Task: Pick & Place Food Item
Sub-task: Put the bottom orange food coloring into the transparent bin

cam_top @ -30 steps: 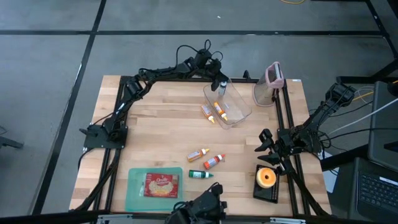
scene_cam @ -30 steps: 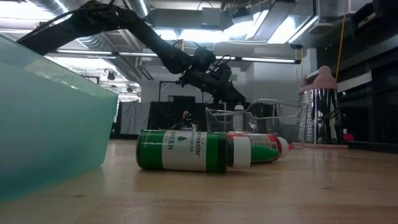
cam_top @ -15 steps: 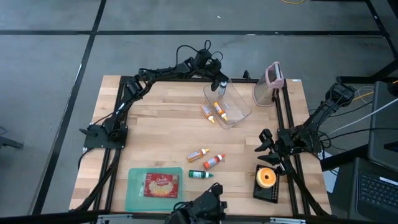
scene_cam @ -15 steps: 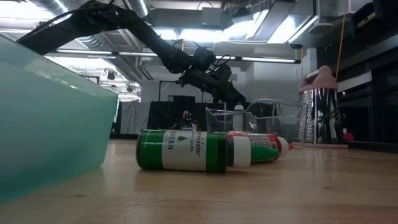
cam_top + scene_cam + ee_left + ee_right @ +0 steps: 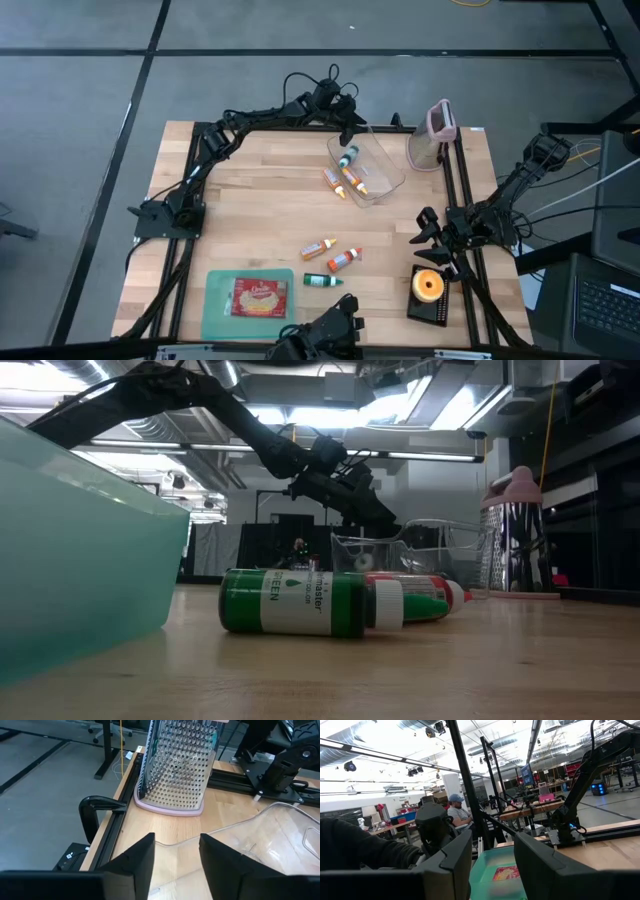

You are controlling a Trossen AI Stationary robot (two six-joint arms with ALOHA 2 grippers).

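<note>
My left gripper (image 5: pixel 350 128) hangs open over the far end of the clear container (image 5: pixel 368 168), nothing between its fingers (image 5: pixel 134 865). A small bottle with a green cap (image 5: pixel 347 157) lies on its side inside the container, beside an orange bottle (image 5: pixel 355 181). Another orange bottle (image 5: pixel 333 182) lies at the container's left wall. Loose on the wood are an orange bottle (image 5: pixel 319 248), a red one (image 5: pixel 343 259) and a green one (image 5: pixel 323 281). My right gripper (image 5: pixel 428 236) waits open at the right rail.
A metal grater (image 5: pixel 437 135) with a pink top stands just right of the container. A teal tray (image 5: pixel 215 300) holding a popcorn packet (image 5: pixel 259 297) sits at the near left. An orange roll on a black stand (image 5: pixel 429 286) is near right.
My left gripper has opened and let go of the green-capped bottle while staying in place. The bottle has dropped from between the fingers into the clear container and now lies on its side there.
</note>
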